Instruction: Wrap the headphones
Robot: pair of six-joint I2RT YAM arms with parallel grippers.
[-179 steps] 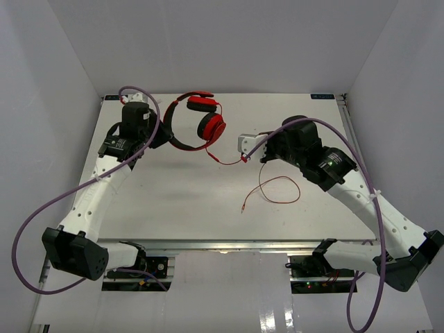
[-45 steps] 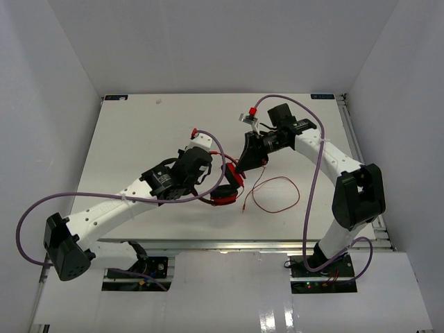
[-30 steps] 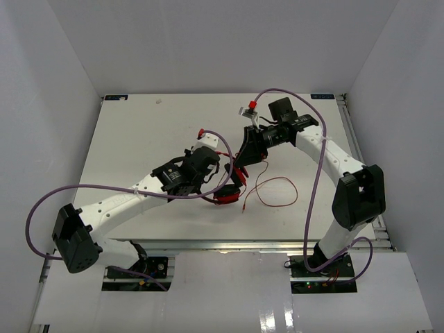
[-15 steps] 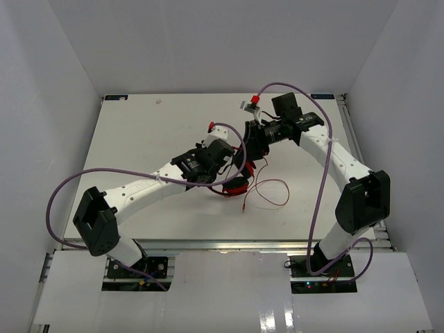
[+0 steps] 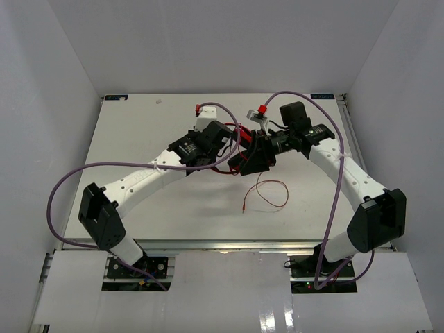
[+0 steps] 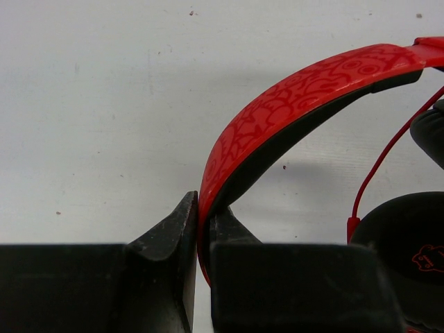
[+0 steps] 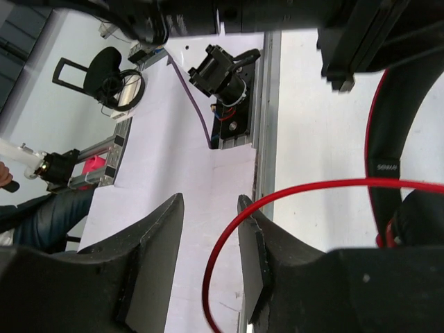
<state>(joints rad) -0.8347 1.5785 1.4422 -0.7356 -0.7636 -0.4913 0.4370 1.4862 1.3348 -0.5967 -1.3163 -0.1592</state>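
Headphones (image 5: 234, 149) at mid-table, between the two arms. Left gripper (image 6: 203, 209) is clamped on the red headband (image 6: 298, 97) (black ear pad beside it). The thin red cable (image 7: 312, 186) runs loosely between the spread fingers of the right gripper (image 7: 208, 208), ungrasped; its tail lies looped on the table (image 5: 139, 125).

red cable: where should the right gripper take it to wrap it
Probably the raised arc of the red cable just beside the right gripper, jaws open, closing across the strand from its own side. That stretch hangs free, unlike the loop lying flat on the table, and the left gripper holds the headphones steady.
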